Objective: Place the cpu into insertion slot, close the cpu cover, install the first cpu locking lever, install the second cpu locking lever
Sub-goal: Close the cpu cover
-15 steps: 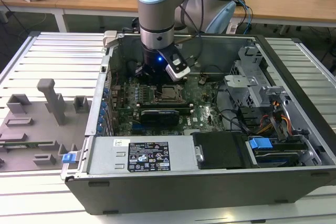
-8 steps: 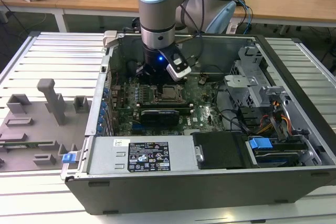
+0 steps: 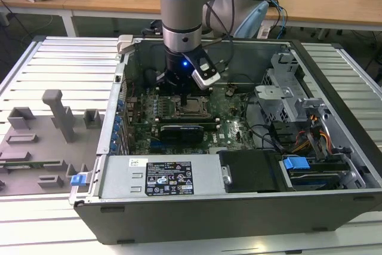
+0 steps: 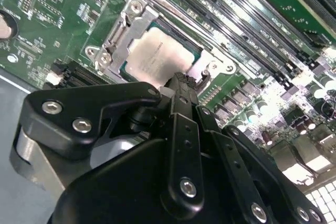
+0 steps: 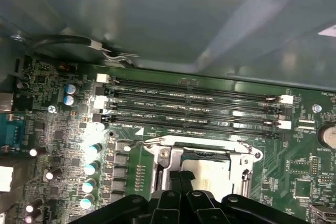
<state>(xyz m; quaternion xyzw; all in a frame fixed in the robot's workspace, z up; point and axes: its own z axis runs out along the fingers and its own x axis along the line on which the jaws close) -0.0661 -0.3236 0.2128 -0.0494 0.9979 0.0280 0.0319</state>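
My pincer: fingers together, nothing between them. My pincer point(image 4: 181, 81) hangs straight down inside the open computer case point(image 3: 250, 58), tips at one edge of the cpu point(image 4: 157, 59).
Cpu: lies flat in the insertion slot point(image 4: 216, 68), silver top facing up, square, so no long axis. In the second wrist view its edges run diagonally.
Cpu cover: the cpu cover point(image 4: 126, 30) is folded down, its window framing the chip.
Exterior view's left: a grey fixture plate point(image 3: 36, 147) with upright grey blocks point(image 3: 57, 108), outside the case and well apart from me.
Middle: the green motherboard point(image 3: 236, 126), with a black card point(image 3: 182, 131) just beside the socket and a grey power supply box point(image 3: 119, 177) beyond that.
Exterior view's right: a metal drive cage point(image 3: 286, 97), loose cables point(image 3: 304, 135) and a blue clip point(image 3: 295, 163).
Long neighbours: four memory slots point(image 5: 194, 108) run parallel to one socket edge, close beside it; capacitors point(image 5: 92, 169) stand along another side.
Room: the case walls box me in all round; the open way is upward.
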